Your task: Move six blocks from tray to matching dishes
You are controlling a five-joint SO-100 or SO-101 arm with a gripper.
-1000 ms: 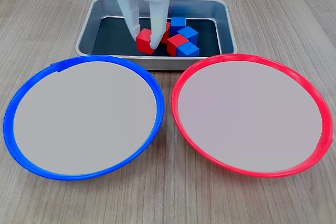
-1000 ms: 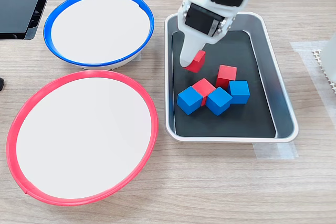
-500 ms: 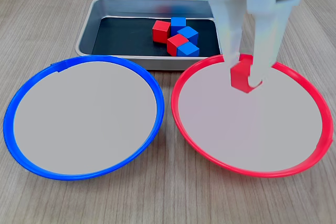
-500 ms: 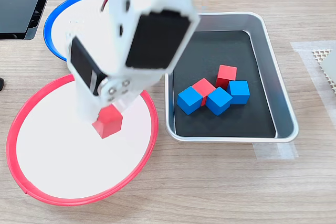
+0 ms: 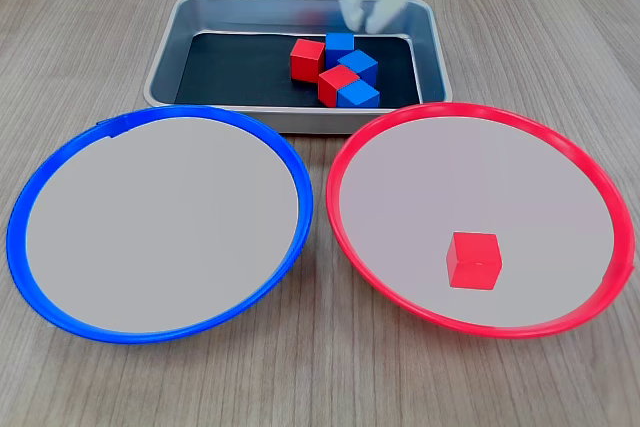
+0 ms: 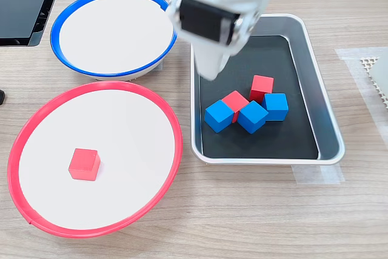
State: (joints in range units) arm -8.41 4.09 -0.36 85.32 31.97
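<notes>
One red block (image 5: 473, 260) (image 6: 84, 164) lies flat in the red-rimmed dish (image 5: 430, 177) (image 6: 124, 122), free of the arm. The silver tray (image 5: 160, 77) (image 6: 327, 144) holds two red blocks (image 5: 305, 59) (image 6: 262, 86) and three blue blocks (image 5: 357, 95) (image 6: 218, 116), bunched together. The blue-rimmed dish (image 5: 160, 227) (image 6: 112, 31) has no block in it. My white gripper (image 5: 366, 19) (image 6: 210, 72) hovers, motion-blurred, above the tray's far side in the first exterior view. It is nearly shut, with nothing between its fingers.
The two dishes sit side by side on a wooden table, close against the tray. A black keyboard edge (image 6: 21, 4) lies at the second exterior view's top left. A white mesh pad (image 6: 374, 68) sits at the second exterior view's right edge.
The gripper carried a red block from the tray over the red-rimmed dish, let it go there, and has swung back above the tray with nothing in it.
</notes>
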